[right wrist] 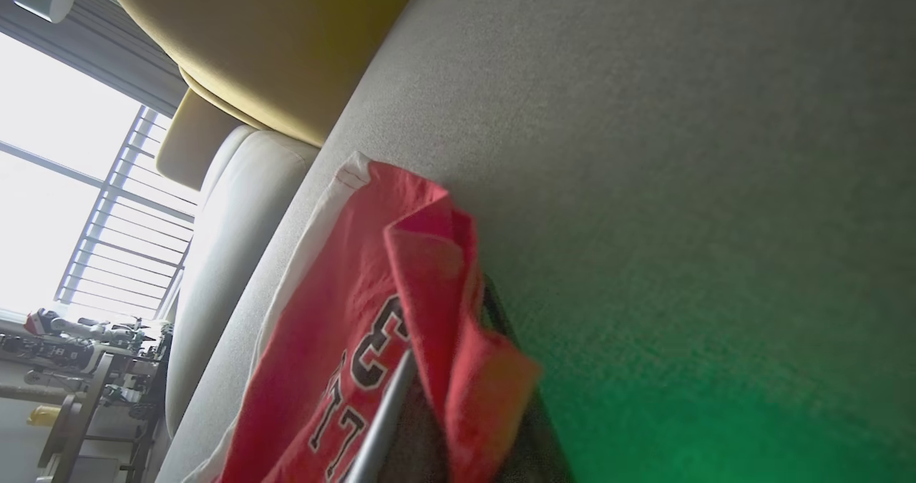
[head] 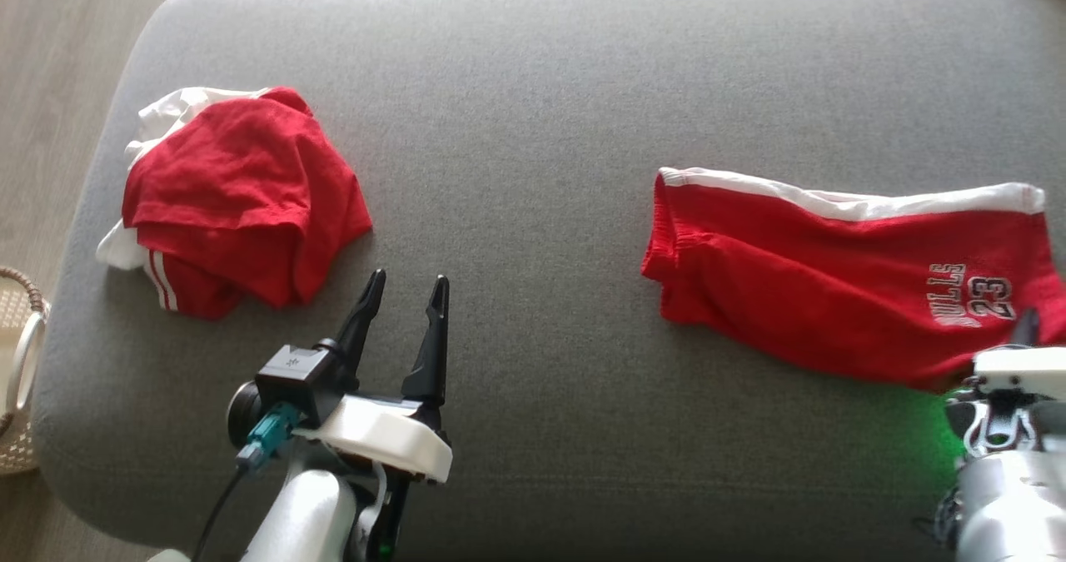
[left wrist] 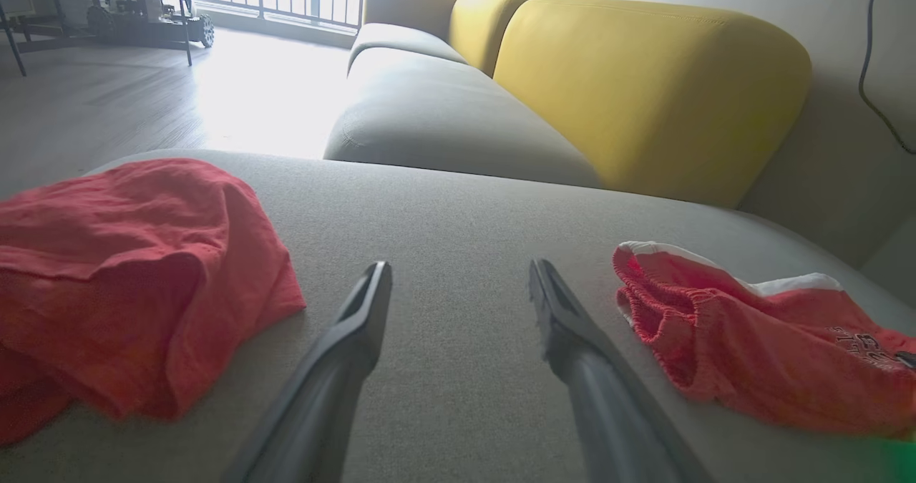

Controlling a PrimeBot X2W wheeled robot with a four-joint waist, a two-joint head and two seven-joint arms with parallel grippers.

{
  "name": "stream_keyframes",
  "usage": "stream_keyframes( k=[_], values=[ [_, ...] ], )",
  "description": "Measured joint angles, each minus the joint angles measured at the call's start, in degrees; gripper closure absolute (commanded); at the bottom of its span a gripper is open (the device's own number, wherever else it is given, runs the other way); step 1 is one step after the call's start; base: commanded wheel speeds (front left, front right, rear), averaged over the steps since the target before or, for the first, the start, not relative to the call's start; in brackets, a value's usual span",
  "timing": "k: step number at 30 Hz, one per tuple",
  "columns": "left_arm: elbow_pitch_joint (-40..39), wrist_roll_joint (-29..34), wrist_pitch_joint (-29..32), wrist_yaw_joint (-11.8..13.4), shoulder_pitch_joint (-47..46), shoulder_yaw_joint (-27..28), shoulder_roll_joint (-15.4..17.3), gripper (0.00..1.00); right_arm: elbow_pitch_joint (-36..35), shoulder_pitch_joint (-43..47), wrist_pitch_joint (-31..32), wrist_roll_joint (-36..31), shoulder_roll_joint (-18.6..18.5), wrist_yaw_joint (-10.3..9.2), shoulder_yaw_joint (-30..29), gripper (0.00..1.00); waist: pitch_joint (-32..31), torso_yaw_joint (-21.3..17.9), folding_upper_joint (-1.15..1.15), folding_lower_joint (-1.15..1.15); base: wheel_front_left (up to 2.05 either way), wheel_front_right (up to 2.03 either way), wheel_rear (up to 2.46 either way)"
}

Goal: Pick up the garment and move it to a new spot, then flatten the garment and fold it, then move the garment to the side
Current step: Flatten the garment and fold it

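On grey cushion (head: 533, 129), flat red shorts (head: 833, 287)

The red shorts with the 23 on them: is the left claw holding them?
No, the left claw hangs open over the bare grey cushion, well apart from the red shorts.
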Motion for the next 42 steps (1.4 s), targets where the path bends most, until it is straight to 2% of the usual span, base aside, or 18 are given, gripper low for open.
stream_keyframes(
  k=[3,7,11,15,21,22,29,35,42],
  values=[
    [0.2,0.0,0.0,0.0,0.0,-0.1,0.0,0.0,-0.5,-0.3,0.0,-4.0,1.7,0.0,-2.9,1.0,-0.6,-0.3,0.0,0.0,0.0,0.0,0.0],
    [0.5,0.0,0.0,0.0,0.1,-0.2,0.0,0.0,-1.6,-1.8,0.0,-6.1,2.0,0.0,-3.8,1.0,-1.4,-0.4,0.0,0.0,0.0,0.0,0.0],
    [0.7,0.0,0.0,-0.3,0.6,-0.3,0.0,0.0,-0.9,-4.7,0.0,-4.8,2.0,0.0,0.3,1.0,-2.1,0.0,0.0,0.0,0.0,0.0,0.0],
    [0.9,0.0,0.0,-0.3,1.6,-0.2,0.0,0.0,-0.9,-6.6,0.0,0.6,1.9,0.0,7.4,1.0,-2.7,0.9,0.0,0.0,0.0,0.0,0.0],
    [0.4,-1.3,0.0,-0.4,2.3,0.0,0.0,0.0,-3.7,-6.3,0.0,13.6,1.9,-0.01,24.3,1.0,-3.6,2.6,0.0,0.0,0.0,0.0,0.0],
    [0.4,-1.3,0.0,-0.4,2.3,0.0,0.0,0.0,-3.7,-6.3,0.0,13.6,1.9,-0.01,24.3,1.0,-3.6,2.6,0.0,0.0,0.0,0.0,0.0],
    [-0.2,-1.5,0.0,-0.3,2.7,0.9,0.0,0.0,-14.5,1.7,0.0,27.6,1.8,-0.01,44.2,1.0,-4.2,4.4,0.0,0.0,0.0,0.0,0.0],
    [-0.3,-1.9,0.0,-0.3,3.6,1.2,0.0,0.0,-19.7,6.9,0.0,32.6,1.8,-0.01,54.8,1.0,-3.6,5.4,0.0,0.0,0.0,0.0,0.0],
    [-0.4,-1.9,0.0,0.1,3.5,1.0,0.0,0.0,-22.1,7.6,0.0,35.2,1.8,-0.01,60.7,1.0,-2.5,6.2,0.0,0.0,0.0,0.0,0.0]
  ],
)
